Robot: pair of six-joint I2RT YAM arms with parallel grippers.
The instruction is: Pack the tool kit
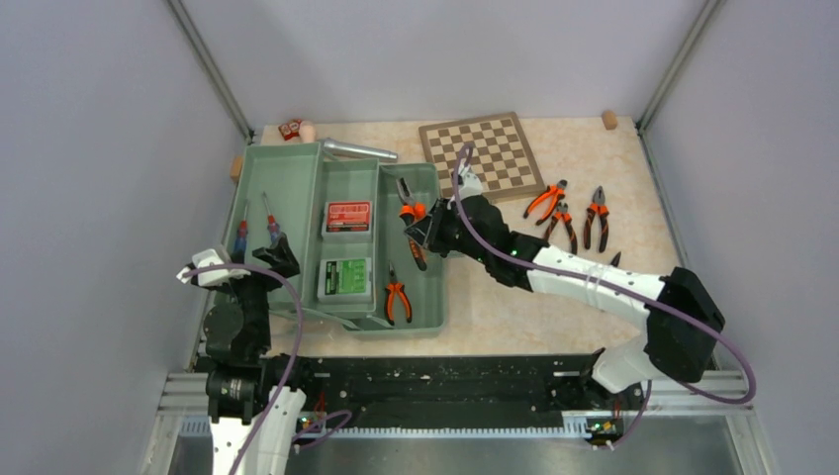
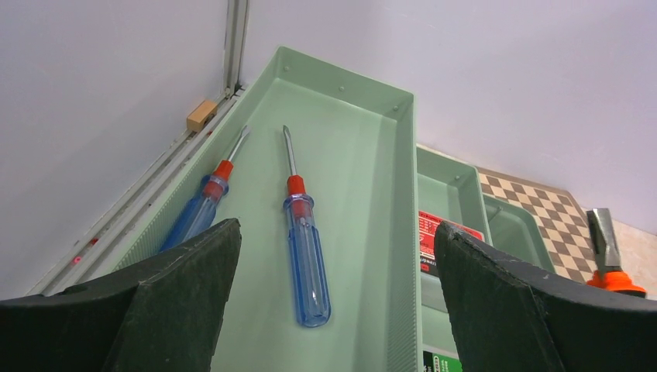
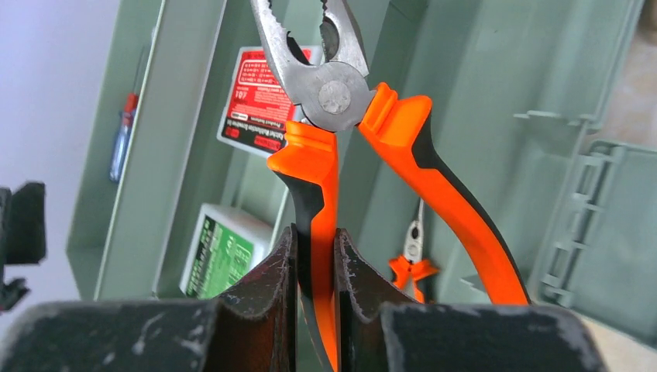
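Observation:
The sage-green toolbox [image 1: 297,193] lies open at the left; no lid shows. Two blue and red screwdrivers [image 1: 240,236] [image 2: 306,248] lie in its left compartment. A red bit case [image 1: 347,217] and a green bit case [image 1: 344,278] sit in the middle. One orange-handled pliers [image 1: 397,297] lies in the right compartment. My right gripper [image 3: 315,240] is shut on one handle of another orange-handled pliers [image 3: 325,93], held over the right compartment [image 1: 414,212] with its jaws pointing away. My left gripper [image 2: 337,232] is open and empty over the near end of the screwdriver compartment [image 1: 252,265].
Three more orange-handled pliers [image 1: 569,213] lie on the table right of the toolbox. The chessboard [image 1: 482,153] lies behind them. A metal tube [image 1: 356,150] rests across the toolbox's far rim. Small blocks [image 1: 293,129] [image 1: 608,120] sit at the back wall.

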